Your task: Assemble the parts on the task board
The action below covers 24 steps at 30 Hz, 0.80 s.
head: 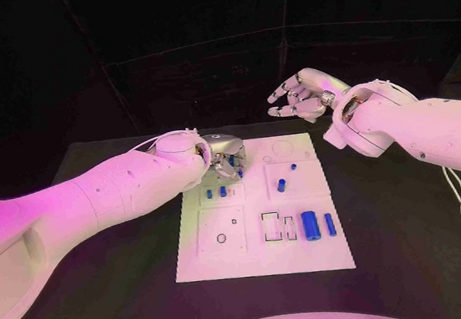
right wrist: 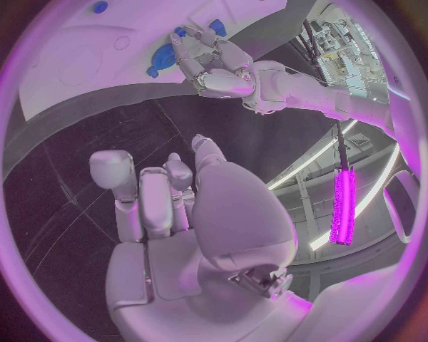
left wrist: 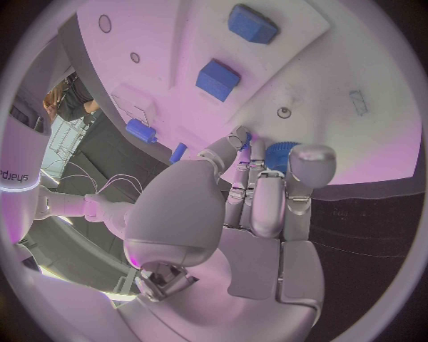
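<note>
Left hand (head: 222,157) is down on the far left part of the task board (head: 203,264), fingers bunched over a blue part (left wrist: 282,154). Whether they actually grip it, I cannot tell; the fingers hide most of it. Two small blue parts (head: 216,193) stand just beside that hand, more (head: 309,224) lie near the board's near right side. Right hand (head: 302,95) hangs above the black worktop (head: 420,247) beyond the board's far right corner, fingers apart, holding nothing. Dark room behind.

Head camera above task board (head: 265,265); wrist cameras close behind each hand.
</note>
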Available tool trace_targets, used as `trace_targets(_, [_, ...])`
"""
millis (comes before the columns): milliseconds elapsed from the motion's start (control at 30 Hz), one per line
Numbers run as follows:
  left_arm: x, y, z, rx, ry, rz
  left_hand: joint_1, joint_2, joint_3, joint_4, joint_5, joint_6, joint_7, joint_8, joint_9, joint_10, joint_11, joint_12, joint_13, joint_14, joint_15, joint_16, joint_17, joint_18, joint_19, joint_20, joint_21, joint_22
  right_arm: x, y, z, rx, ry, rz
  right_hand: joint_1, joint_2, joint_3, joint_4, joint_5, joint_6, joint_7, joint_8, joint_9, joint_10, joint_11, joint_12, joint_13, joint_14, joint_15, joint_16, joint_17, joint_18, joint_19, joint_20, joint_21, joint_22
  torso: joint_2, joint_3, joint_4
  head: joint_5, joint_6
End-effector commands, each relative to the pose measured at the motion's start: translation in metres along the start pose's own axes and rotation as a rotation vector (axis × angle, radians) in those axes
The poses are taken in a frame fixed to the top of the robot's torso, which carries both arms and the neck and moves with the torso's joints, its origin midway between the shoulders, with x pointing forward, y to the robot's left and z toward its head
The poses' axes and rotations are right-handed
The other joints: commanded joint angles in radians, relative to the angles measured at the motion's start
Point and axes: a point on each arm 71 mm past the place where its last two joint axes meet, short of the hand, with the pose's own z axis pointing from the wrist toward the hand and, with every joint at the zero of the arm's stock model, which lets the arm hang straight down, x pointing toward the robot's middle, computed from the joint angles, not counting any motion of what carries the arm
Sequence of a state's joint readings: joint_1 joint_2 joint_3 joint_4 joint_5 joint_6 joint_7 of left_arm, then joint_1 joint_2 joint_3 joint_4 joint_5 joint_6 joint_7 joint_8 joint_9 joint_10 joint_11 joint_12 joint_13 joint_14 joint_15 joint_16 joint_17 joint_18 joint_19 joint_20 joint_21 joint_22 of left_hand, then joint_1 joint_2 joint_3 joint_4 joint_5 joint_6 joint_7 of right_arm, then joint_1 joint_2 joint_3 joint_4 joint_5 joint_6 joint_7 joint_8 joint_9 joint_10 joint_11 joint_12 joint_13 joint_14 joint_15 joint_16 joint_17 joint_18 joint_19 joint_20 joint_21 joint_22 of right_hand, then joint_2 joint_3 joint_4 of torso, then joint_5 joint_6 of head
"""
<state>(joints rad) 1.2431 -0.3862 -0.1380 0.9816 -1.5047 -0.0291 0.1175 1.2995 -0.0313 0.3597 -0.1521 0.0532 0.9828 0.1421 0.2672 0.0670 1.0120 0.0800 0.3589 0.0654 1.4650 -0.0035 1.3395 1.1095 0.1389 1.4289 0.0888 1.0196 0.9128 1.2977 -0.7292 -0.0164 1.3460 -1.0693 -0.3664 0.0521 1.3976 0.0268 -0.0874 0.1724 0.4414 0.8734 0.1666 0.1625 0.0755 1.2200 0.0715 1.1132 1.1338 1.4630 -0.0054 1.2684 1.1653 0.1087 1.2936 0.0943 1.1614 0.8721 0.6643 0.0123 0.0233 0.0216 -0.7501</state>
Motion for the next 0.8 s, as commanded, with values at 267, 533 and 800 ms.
trace_targets(267, [0.015, 0.001, -0.002, 0.018, 0.046, -0.016, -0.007, 0.015, 0.028, -0.005, -0.005, 0.031, -0.005, -0.01, 0.002, 0.037, -0.006, -0.017, -0.001, 0.023, -0.011, 0.007, -0.006, -0.012, 0.004, -0.007, 0.01, 0.007, -0.001, 0.001, 0.0, -0.009, -0.004, -0.002, 0.014, 0.0, 0.002, 0.005, 0.005, -0.005, -0.005, 0.004, -0.001, 0.008, -0.001, 0.004, 0.001, 0.017, -0.006, 0.0, 0.002, 0.019, -0.001, -0.002, -0.003, 0.001, -0.002, -0.0002, 0.0038, -0.003, 0.004])
trace_targets(533, [0.01, 0.005, -0.01, 0.015, -0.033, -0.062, -0.008, 0.015, 0.038, -0.008, -0.005, 0.036, -0.002, -0.014, 0.002, 0.045, -0.006, -0.023, -0.001, 0.023, -0.012, 0.007, -0.008, -0.017, 0.01, -0.008, 0.031, 0.033, -0.003, -0.001, -0.001, -0.002, -0.007, -0.004, 0.014, 0.001, 0.003, 0.006, 0.006, -0.003, -0.005, 0.005, -0.001, 0.011, -0.001, 0.007, 0.003, 0.018, -0.007, 0.0, 0.002, 0.019, 0.0, -0.003, -0.004, 0.001, -0.002, 0.0023, 0.0046, 0.003, 0.012])
trace_targets(800, [-0.003, 0.009, -0.02, 0.016, -0.101, -0.126, -0.011, 0.014, 0.042, -0.009, -0.005, 0.038, 0.0, -0.016, 0.002, 0.048, -0.005, -0.027, -0.001, 0.023, -0.011, 0.007, -0.01, -0.018, 0.012, -0.008, 0.036, 0.039, -0.005, -0.004, -0.002, 0.005, -0.009, -0.007, 0.014, 0.001, 0.003, 0.006, 0.006, -0.003, -0.005, 0.005, -0.001, 0.011, -0.001, 0.007, 0.003, 0.018, -0.007, 0.0, 0.002, 0.019, 0.0, -0.003, -0.004, 0.001, -0.001, 0.0004, 0.0052, 0.006, 0.015])
